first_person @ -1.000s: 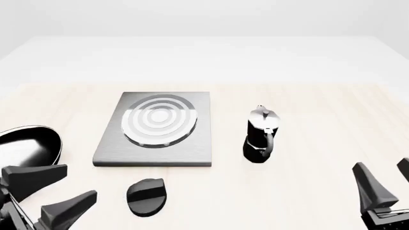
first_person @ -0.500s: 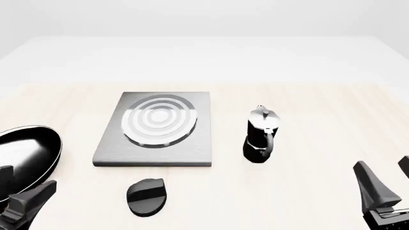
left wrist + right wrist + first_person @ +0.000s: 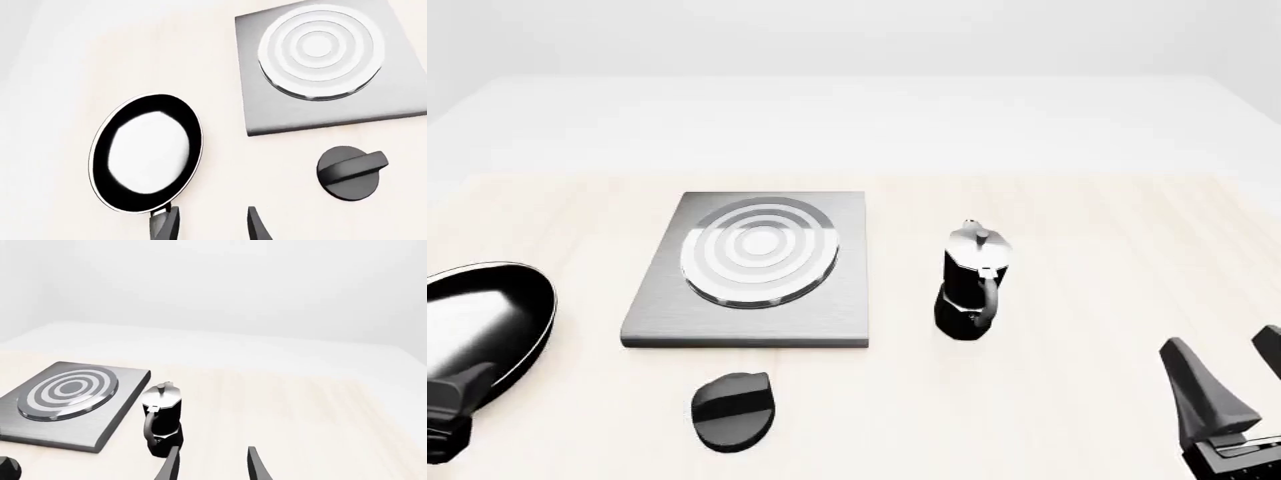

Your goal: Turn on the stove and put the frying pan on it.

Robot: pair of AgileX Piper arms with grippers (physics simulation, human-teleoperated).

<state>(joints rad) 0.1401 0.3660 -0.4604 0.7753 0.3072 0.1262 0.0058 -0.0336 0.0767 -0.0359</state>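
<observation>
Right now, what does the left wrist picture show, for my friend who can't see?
A black frying pan lies on a pale table, its handle near the open left gripper. Farther off are a grey stove and a black knob.

Both arms sit low at the near edge, left hand (image 3: 208, 225) and right hand (image 3: 1228, 395) spread wide, holding nothing.

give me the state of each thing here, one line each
pan: on the table left of the stove, not on the burner
stove: burner bare
knob: on the table near the stove's front edge
moka pot: upright, right of the stove
left tool: open, by the pan's handle
right tool: open, empty
</observation>
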